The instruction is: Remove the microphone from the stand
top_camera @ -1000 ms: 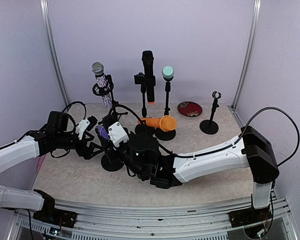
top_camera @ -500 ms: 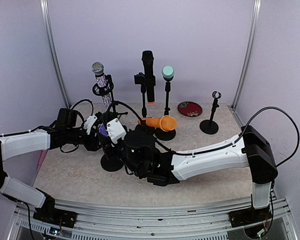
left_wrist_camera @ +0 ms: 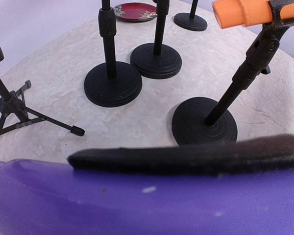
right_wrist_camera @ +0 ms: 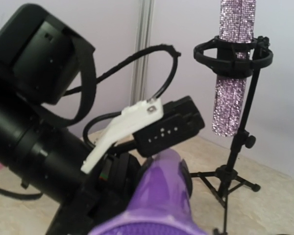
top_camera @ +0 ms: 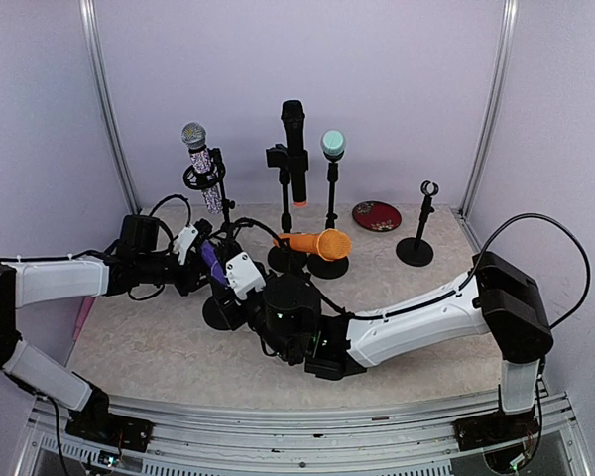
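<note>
Your left arm lies low and almost flat, reaching in from the left edge of the table. The left claw is clenched on the purple microphone. The microphone tilts above the round foot of its stand, near the table's left edge. Your right arm stretches low from the right edge across the front of the table, with its wrist beside the same stand. You cannot tell if the right claw grips anything
</note>
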`<state>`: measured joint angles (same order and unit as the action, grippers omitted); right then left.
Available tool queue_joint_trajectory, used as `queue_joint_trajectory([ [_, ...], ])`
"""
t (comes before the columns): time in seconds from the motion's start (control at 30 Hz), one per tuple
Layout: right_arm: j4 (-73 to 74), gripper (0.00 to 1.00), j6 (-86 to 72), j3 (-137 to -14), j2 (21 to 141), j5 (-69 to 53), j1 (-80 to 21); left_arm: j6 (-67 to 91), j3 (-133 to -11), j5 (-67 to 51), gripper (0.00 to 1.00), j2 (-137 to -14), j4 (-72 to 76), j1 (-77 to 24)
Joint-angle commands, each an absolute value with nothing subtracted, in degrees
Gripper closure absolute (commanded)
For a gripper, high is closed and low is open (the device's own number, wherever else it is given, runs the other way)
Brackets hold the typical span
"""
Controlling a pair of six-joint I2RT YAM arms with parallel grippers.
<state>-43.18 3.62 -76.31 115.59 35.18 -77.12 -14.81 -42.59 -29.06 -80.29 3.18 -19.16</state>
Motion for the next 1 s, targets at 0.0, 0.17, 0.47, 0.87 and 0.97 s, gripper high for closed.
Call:
queue_joint_trajectory([
  [0.0,-48.0,0.95,8.8,-73.6,111.4,35.4,-79.9,-13.9,-43.9,-22.5,1.00,-82.6,7.3,-17.5],
  [0.17,-51.6,0.99,12.3,-71.5,109.2,37.2,-81.7,-13.9,-44.2,-21.0,1.00,-83.9,7.7,-17.4],
  [0.47,-52.0,1.00,12.8,-70.1,104.5,40.0,-84.0,-14.3,-44.6,-18.1,1.00,-85.2,7.0,-17.3],
  [0.87,-52.3,1.00,12.1,-66.8,98.7,42.9,-86.5,-14.2,-44.1,-11.6,1.00,-86.9,5.8,-17.2],
  [0.97,-53.2,1.00,12.4,-65.8,97.5,44.0,-87.3,-14.4,-44.1,-10.0,1.00,-87.4,5.6,-17.1],
])
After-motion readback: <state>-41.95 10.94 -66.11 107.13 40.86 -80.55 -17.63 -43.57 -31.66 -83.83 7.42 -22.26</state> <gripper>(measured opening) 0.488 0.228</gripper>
